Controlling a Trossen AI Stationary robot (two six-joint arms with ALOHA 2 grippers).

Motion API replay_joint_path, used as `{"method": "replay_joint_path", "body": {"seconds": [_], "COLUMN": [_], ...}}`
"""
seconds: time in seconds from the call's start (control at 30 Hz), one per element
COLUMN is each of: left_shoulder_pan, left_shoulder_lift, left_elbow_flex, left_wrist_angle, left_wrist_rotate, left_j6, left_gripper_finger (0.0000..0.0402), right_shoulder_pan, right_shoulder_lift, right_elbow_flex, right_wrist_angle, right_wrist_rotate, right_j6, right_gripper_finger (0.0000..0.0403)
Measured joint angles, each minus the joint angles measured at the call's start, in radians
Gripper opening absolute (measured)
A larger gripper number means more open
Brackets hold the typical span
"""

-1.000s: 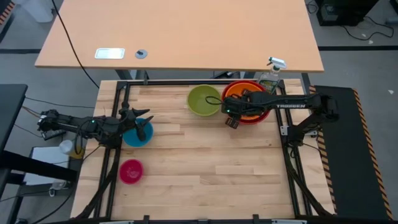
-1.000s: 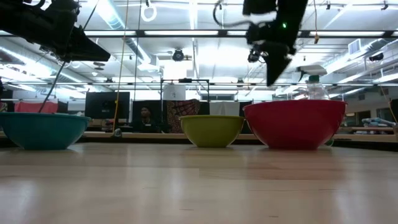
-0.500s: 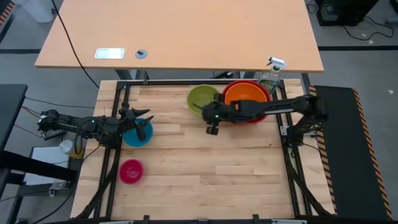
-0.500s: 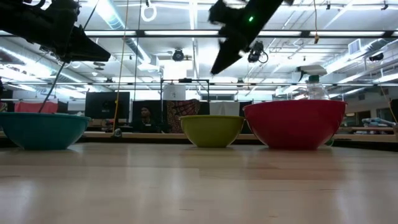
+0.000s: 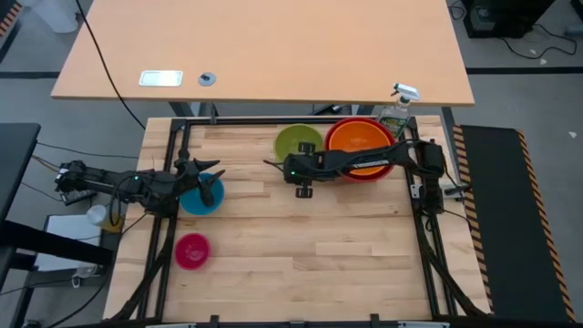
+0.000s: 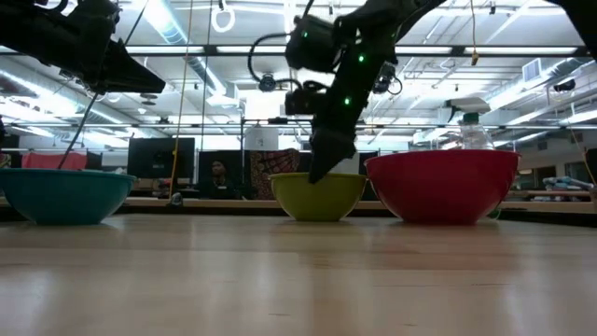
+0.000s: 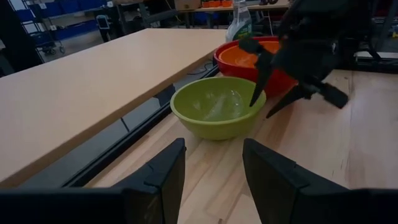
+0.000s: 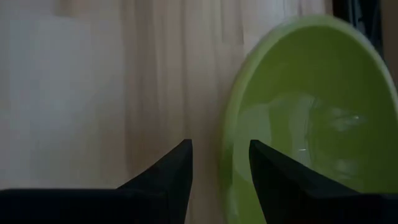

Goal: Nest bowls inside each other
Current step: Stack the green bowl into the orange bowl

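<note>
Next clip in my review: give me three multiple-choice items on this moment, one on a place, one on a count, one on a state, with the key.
1. Where is the orange glossy plastic bowl?
A. inside the red glossy plastic bowl
B. beside the magenta-pink bowl
C. off the table

2. How many bowls show in the high view?
A. three
B. five
C. seven

3. How does the right pincer stand?
A. shut on a spray bottle
B. open at the rim of the lime green plastic bowl
C. parked off the table

Key: 1 A, the orange one sits nested in the red one. 2 B, adding the blue bowl under the left pincer and the magenta-pink bowl. 3 B, the right wrist view shows its fingers apart at the green rim.
</note>
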State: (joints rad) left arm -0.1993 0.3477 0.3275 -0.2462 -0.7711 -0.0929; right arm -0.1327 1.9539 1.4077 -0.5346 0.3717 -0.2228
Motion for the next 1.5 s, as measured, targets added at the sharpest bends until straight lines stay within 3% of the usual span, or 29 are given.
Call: {"method": "replay_joint_path", "body": {"seconds": [0.23, 0.5, 0.7, 0.9, 1.17, 1.33, 1.5], "left_shoulder_pan": [0.0, 0.0, 0.0, 0.0, 0.0, 0.0, 0.0], "left_shoulder_lift": [0.0, 0.0, 0.0, 0.0, 0.0, 0.0, 0.0], "left_elbow_flex": [0.0, 0.0, 0.0, 0.0, 0.0, 0.0, 0.0], "left_wrist_angle": [-0.009, -0.015, -0.016, -0.016, -0.02, -0.021, -0.02], "left_wrist_rotate": [0.001, 0.002, 0.002, 0.001, 0.007, 0.008, 0.009], "left_j6": [0.001, 0.003, 0.003, -0.001, -0.023, -0.023, -0.025], "left_gripper_finger": [0.0165, 0.0165, 0.0165, 0.0165, 0.0165, 0.0165, 0.0165], "right_shoulder_pan": [-0.019, -0.019, 0.008, 0.075, 0.084, 0.07, 0.031], "right_shoulder_lift": [0.043, 0.037, 0.019, -0.08, -0.293, -0.411, -0.501], "right_elbow_flex": [0.001, 0.001, 0.001, 0.001, -0.054, -0.202, -0.335], "right_wrist_angle": [-0.004, 0.002, 0.004, -0.021, -0.344, -0.391, -0.376], "right_wrist_rotate": [0.008, -0.004, 0.03, 0.217, 0.392, 0.337, 0.236], "right_j6": [-0.006, -0.028, -0.092, -0.175, 0.149, 0.322, 0.389], "right_gripper_finger": [0.0142, 0.0025, 0.0028, 0.0027, 0.0029, 0.003, 0.003]}}
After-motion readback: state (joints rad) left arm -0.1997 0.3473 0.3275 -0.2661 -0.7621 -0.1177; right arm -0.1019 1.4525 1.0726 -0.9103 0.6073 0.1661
